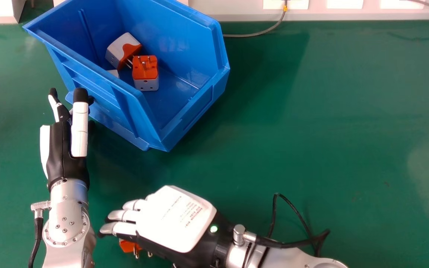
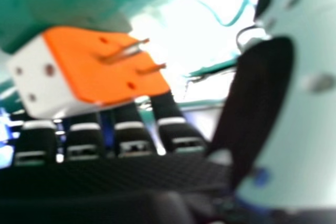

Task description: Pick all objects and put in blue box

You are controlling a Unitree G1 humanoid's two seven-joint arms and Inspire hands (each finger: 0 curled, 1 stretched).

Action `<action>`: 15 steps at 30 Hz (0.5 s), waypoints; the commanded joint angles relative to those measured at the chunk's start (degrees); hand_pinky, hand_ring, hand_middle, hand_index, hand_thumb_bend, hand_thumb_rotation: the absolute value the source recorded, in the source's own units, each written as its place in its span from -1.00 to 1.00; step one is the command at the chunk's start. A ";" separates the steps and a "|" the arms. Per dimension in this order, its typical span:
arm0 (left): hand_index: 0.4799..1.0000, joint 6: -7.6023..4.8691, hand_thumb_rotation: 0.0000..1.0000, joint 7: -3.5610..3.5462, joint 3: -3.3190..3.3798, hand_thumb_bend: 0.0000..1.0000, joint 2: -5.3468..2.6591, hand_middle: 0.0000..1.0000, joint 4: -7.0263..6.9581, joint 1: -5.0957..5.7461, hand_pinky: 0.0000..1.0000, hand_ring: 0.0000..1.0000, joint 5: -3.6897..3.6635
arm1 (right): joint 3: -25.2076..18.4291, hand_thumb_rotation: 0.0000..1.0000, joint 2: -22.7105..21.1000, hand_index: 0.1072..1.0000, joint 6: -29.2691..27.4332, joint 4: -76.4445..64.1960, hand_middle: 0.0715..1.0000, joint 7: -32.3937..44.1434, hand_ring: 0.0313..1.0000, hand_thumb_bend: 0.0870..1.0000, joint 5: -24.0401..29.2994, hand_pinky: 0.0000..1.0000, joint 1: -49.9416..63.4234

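Head view, item one: plug [image 1: 129, 245], a single piece, low on the counter [image 1: 311, 130] side of the scene, under the right hand [image 1: 177, 219] at its finger end, prongs toward you. Your nearer hand is this right one; the left hand [image 1: 65, 160] lies beside the box [image 1: 203, 108], fingers straight, well apart from the plug.

Right hand view, same plug: on the palm side, set across the fingers [image 2: 131, 135], white end away from the thumb [image 2: 257, 103], prongs on the thumb's side. Condition of hand: fingers relaxed and spread, thumb apart from the plug, nothing clamped. Whether the plug touches the counter, you cannot tell.

Item two: box, ahead of the right hand, stocked with a plug [image 1: 145, 73], another beside it [image 1: 121, 50] and part of a third [image 1: 114, 73].

Relation to note: the long axis runs crosswise to your fingers, so closing them should bring the thumb in at the pronged end, a likely spot for slip or twist
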 commanded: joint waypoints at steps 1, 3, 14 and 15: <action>0.78 -0.18 1.00 -0.01 0.01 0.97 -0.12 0.72 -0.94 -1.30 0.70 0.80 -0.17 | -0.55 -0.78 1.10 0.35 -0.40 0.17 0.45 -3.30 0.38 0.58 0.69 0.15 0.24; 0.77 -0.20 1.00 -0.11 0.00 0.97 -0.06 0.72 -1.01 -1.25 0.70 0.80 -0.13 | -0.61 -0.86 1.94 0.30 -0.39 0.94 0.39 -5.25 0.30 0.50 1.38 0.07 1.24; 0.77 -0.26 1.00 -0.16 0.01 0.98 -0.08 0.71 -1.35 -1.02 0.70 0.80 0.07 | -2.41 -0.94 3.33 0.00 -6.03 3.97 0.04 -8.45 -0.05 0.13 7.60 -0.23 1.88; 0.77 -0.25 1.00 -0.17 0.01 0.98 -0.07 0.71 -1.35 -1.04 0.70 0.80 0.07 | -2.52 -0.94 3.35 0.00 -6.25 4.04 0.04 -8.57 -0.05 0.13 7.82 -0.23 1.81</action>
